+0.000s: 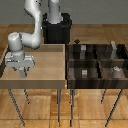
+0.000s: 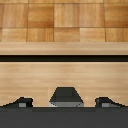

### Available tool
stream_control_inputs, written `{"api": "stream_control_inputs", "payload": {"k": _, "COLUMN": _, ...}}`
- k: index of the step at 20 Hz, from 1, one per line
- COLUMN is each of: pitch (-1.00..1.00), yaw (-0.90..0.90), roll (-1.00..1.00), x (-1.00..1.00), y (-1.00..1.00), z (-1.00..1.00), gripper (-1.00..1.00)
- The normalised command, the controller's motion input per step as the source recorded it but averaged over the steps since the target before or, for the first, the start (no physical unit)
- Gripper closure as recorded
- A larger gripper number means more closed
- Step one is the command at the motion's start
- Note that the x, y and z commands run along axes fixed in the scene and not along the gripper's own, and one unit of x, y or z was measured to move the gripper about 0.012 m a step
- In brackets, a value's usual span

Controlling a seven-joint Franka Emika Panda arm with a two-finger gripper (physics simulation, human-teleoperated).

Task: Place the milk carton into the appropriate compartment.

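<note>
In the exterior view the gripper (image 1: 20, 70) hangs low over the light tray (image 1: 50, 60), near its edge on the exterior view's left, well apart from the dark divided bin (image 1: 70, 70), so a long carry looks necessary. Grey items stand in the bin's cells; which compartment fits, I cannot tell. In the wrist view a dark gabled shape, likely the milk carton (image 2: 65, 96), sits between the two fingers (image 2: 20, 103), both set wide of it. Whether they grip it, I cannot tell.
</note>
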Motion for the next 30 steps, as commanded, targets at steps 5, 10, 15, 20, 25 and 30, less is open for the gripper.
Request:
{"api": "stream_control_inputs", "payload": {"k": 5, "pitch": 0.0, "yaw": 0.0, "roll": 0.0, "x": 0.0, "y": 0.0, "z": -0.4, "gripper": 1.0}}
{"api": "stream_control_inputs", "payload": {"k": 10, "pitch": 0.0, "yaw": 0.0, "roll": 0.0, "x": 0.0, "y": 0.0, "z": 0.0, "gripper": 1.0}}
{"api": "stream_control_inputs", "payload": {"k": 15, "pitch": 0.0, "yaw": 0.0, "roll": 0.0, "x": 0.0, "y": 0.0, "z": 0.8, "gripper": 1.0}}
{"api": "stream_control_inputs", "payload": {"k": 20, "pitch": 0.0, "yaw": 0.0, "roll": 0.0, "x": 0.0, "y": 0.0, "z": 1.0, "gripper": 1.0}}
{"api": "stream_control_inputs", "payload": {"k": 25, "pitch": 0.0, "yaw": 0.0, "roll": 0.0, "x": 0.0, "y": 0.0, "z": 1.0, "gripper": 1.0}}
{"api": "stream_control_inputs", "payload": {"k": 30, "pitch": 0.0, "yaw": 0.0, "roll": 0.0, "x": 0.0, "y": 0.4, "z": 0.4, "gripper": 1.0}}
